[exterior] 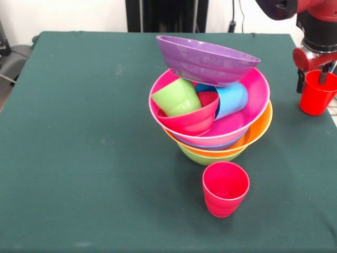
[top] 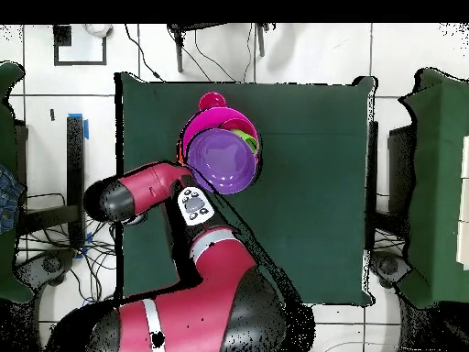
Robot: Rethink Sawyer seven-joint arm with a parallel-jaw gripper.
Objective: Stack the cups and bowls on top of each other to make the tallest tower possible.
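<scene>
- You are not holding the red cup (exterior: pixel 317 94) at the gripper (exterior: pixel 322 79): its fingers are reaching down over the rim, one seemingly inside the cup, but it is reading as open, not clamped on the cup
- The cup is standing upright, mouth up, its long axis vertical
- The tower (exterior: pixel 213 118) is sitting toward the picture's left of the gripper in the front view, well apart from it, so your coming move looks sideways toward it
- The purple bowl (exterior: pixel 208 59) is lying tilted on top of the tower, resting over the pink bowl (exterior: pixel 253 103), which is holding the small red bowl (exterior: pixel 192 120), the lime green cup (exterior: pixel 176 97) and the sky blue cup (exterior: pixel 230 99), both on their sides
- The other red cup (exterior: pixel 225 188) is standing upright just in front of the tower, apart from it
- I judge the tilted purple bowl is offering no level seat
</scene>
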